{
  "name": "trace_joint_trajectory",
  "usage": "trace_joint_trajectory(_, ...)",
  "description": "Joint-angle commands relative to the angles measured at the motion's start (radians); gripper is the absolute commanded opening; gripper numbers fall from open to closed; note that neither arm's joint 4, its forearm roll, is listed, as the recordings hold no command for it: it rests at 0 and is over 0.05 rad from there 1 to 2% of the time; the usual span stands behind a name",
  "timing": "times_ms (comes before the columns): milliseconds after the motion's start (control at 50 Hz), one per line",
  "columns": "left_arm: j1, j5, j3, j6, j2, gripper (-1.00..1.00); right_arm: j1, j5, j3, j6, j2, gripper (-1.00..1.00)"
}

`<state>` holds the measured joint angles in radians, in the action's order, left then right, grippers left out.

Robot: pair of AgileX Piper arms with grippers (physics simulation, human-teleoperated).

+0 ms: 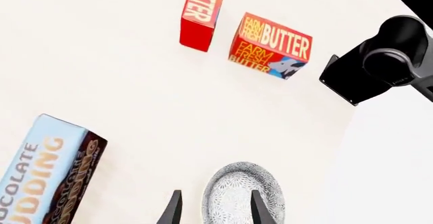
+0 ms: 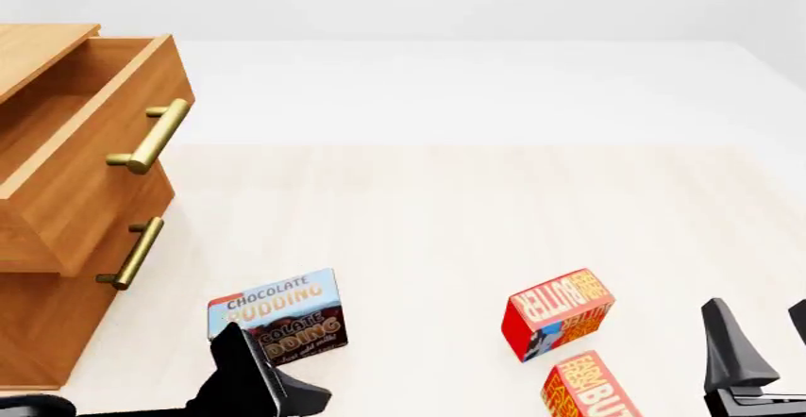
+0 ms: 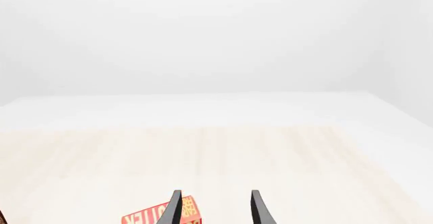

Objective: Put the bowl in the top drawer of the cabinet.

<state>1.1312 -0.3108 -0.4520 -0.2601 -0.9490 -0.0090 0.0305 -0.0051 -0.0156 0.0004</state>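
The bowl (image 1: 233,196), white with a dense grey pattern inside, lies on the table just below my left gripper (image 1: 216,210). That gripper is open: one finger hangs over the bowl's inside, the other outside its rim. In the front view the bowl is hidden, and the left gripper (image 2: 259,379) sits at the bottom edge by the pudding box. The cabinet (image 2: 51,313) stands at the far left with its top drawer (image 2: 89,153) pulled out. My right gripper (image 2: 764,337) is open at the bottom right, and its fingers (image 3: 174,209) hold nothing.
A chocolate pudding box (image 2: 279,318) stands near the left gripper. Two red butter boxes (image 2: 554,313) (image 2: 592,389) lie right of centre. The lower drawer's brass handle (image 2: 132,252) sits beneath the open drawer. The right arm (image 1: 386,57) shows in the left wrist view.
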Motion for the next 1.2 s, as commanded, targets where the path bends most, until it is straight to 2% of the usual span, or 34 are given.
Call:
trace_joint_trajectory(20,0.053,-0.013,-0.01,-0.042,-0.055,1.0,0.0,0.001,0.0,0.0,0.0,1.0)
trace_joint_trajectory(380,0.054,-0.088,-0.036,-0.044,-0.049,1.0,0.003,0.001,0.0,0.001,0.0,1.0)
trace_joint_trajectory(560,0.086,-0.059,-0.01,-0.089,-0.084,1.0,0.002,0.001,0.0,0.001,0.0,1.0)
trace_joint_trajectory(780,0.065,-0.078,0.0,-0.077,-0.089,1.0,0.002,0.001,0.0,0.0,0.0,1.0)
trace_joint_trajectory(1020,0.072,-0.052,0.015,-0.095,-0.094,1.0,0.002,0.002,0.0,0.002,0.0,1.0)
trace_joint_trajectory(1200,0.046,-0.04,0.036,-0.089,-0.074,1.0,0.003,0.001,0.0,0.003,0.0,1.0)
